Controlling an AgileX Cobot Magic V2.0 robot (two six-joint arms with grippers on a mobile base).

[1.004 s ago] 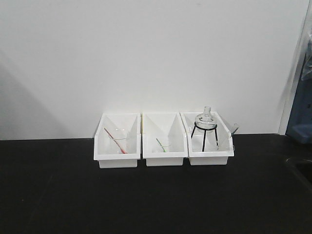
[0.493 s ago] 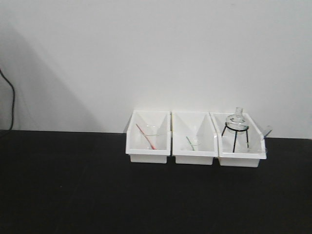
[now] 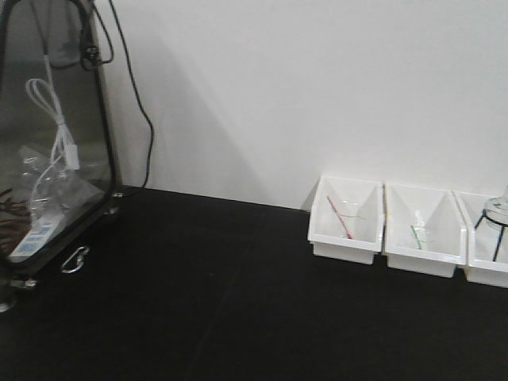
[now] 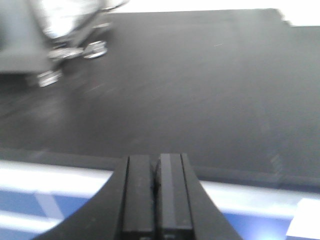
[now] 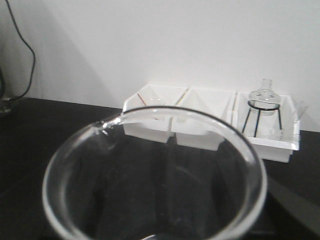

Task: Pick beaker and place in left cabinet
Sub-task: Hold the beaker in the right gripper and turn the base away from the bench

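Front view: a black tabletop (image 3: 198, 317) against a white wall. At far left stands a dark-framed clear enclosure (image 3: 99, 119) holding a coiled white cable (image 3: 59, 135) and a white power strip (image 3: 36, 234); the strip's marking is too small to read. A black cable (image 3: 143, 119) hangs down the wall beside it. At far right, three white bins sit in a row against the wall: the left bin (image 3: 341, 248) holds a red rod (image 3: 340, 216), the middle bin (image 3: 421, 262) a green rod (image 3: 415, 235), and the right bin (image 3: 486, 274), cut by the frame edge, a glass flask (image 3: 500, 208) on a black wire tripod.

Right wrist view: the beaker (image 5: 155, 175) fills the near field, mouth up, its pour spout (image 5: 106, 126) towards the left, raised above the tabletop and well apart from the bins; no print shows on it. The right gripper's fingers do not show, so its grip cannot be told.

Left wrist view: the left gripper (image 4: 156, 165) has its fingers pressed together with nothing between them, near the tabletop's near edge
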